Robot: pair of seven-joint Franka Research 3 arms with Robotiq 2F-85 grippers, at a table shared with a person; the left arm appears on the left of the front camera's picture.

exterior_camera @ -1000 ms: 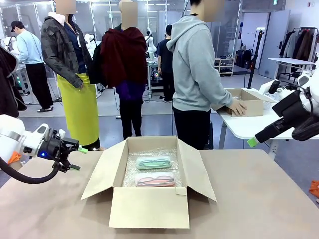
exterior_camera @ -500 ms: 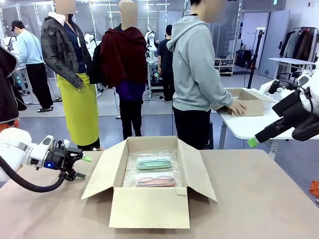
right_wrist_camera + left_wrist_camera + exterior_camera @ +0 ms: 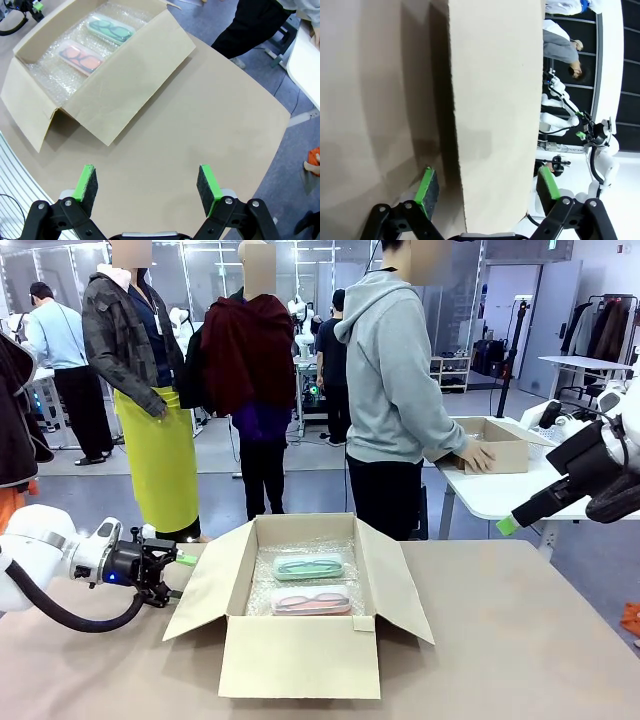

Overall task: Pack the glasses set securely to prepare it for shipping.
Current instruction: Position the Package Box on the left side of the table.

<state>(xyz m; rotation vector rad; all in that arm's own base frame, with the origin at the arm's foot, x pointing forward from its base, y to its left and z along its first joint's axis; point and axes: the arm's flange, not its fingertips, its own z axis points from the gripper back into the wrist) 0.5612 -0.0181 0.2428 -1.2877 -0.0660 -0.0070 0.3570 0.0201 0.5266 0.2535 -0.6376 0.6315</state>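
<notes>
Left gripper moved in to the box's left flap, jaws spread astride its edge, likely to fold it over the cases; right gripper spread, well apart.

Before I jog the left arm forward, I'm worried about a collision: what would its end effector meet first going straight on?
Probably the brown cardboard box's splayed left flap: the open left end effector already straddles its edge, pads on either side.
</notes>
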